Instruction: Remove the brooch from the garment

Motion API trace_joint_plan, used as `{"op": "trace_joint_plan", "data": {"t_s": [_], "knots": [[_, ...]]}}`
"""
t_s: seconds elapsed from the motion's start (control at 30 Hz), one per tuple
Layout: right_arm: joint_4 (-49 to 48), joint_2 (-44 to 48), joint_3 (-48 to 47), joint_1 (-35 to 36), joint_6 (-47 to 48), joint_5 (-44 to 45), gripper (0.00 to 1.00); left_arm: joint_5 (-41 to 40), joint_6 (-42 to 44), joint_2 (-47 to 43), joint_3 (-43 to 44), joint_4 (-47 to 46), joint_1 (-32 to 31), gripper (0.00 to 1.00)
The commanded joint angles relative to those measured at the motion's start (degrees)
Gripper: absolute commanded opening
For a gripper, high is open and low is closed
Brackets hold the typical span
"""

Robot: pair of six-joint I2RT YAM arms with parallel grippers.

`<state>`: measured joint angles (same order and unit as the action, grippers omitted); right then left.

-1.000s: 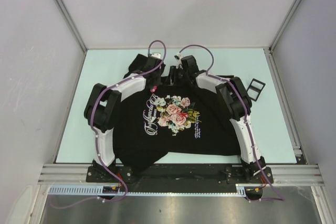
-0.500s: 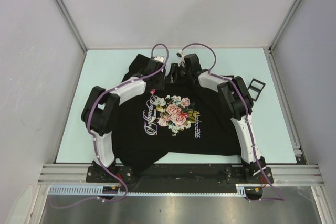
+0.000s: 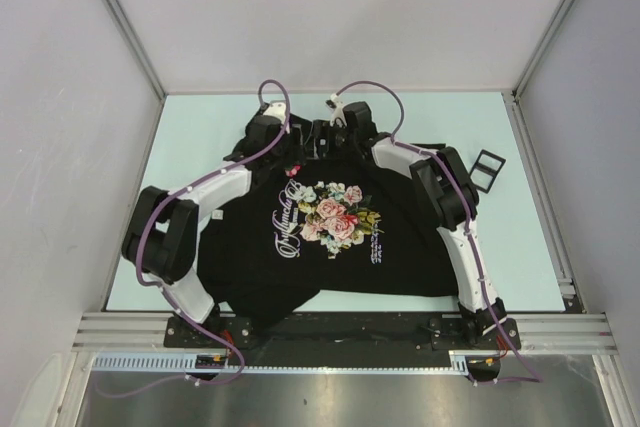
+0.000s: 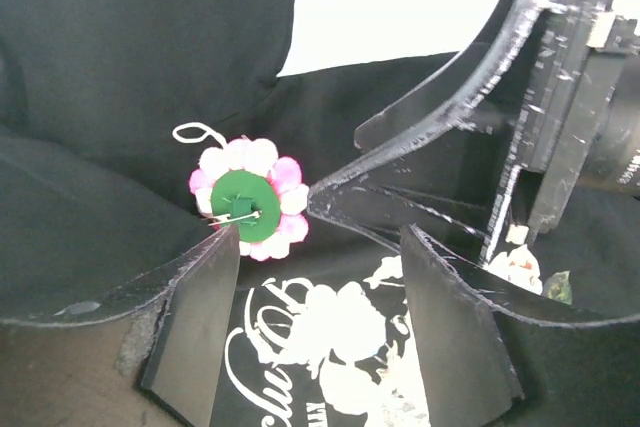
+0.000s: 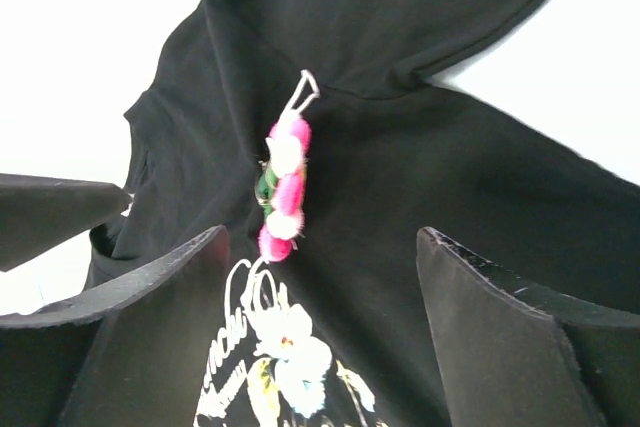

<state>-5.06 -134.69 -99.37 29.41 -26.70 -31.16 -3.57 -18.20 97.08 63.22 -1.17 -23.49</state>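
Observation:
The brooch (image 4: pixel 250 202) is a small pink flower turned up on edge, showing its green back and metal pin. It rests on the garment (image 3: pixel 330 257), a black T-shirt, just above the white script (image 4: pixel 262 332). In the right wrist view the brooch (image 5: pixel 282 192) appears edge-on. I cannot tell whether the pin is through the cloth. My left gripper (image 4: pixel 320 332) is open, with the brooch just beyond its left fingertip. My right gripper (image 5: pixel 325 337) is open too, with the brooch ahead of its gap. Neither holds anything.
The shirt lies spread on a pale green table (image 3: pixel 200 127), with a sleeve and side edge under both wrists. A black rectangular buckle (image 3: pixel 487 169) sits on the table at the right. Grey walls enclose the table on three sides.
Both grippers have opened wider. The left arm has swung out to the left, and its wrist has shifted left. The right arm has barely moved.

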Motion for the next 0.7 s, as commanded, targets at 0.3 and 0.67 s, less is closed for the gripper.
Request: {"op": "trace_joint_plan", "data": {"t_s": [0.3,0.67], "knots": [[4.3,-8.1,-16.6,2.1,1.6,-1.1,0.71,5.6,-18.2,-2.1,-10.0,-13.2,8.4,0.50],[9.7,-14.2,-25.3,3.1,2.6,-0.8,0.65,7.7,-31.2,3.9,-13.9,-13.9,13.4,0.19]]}}
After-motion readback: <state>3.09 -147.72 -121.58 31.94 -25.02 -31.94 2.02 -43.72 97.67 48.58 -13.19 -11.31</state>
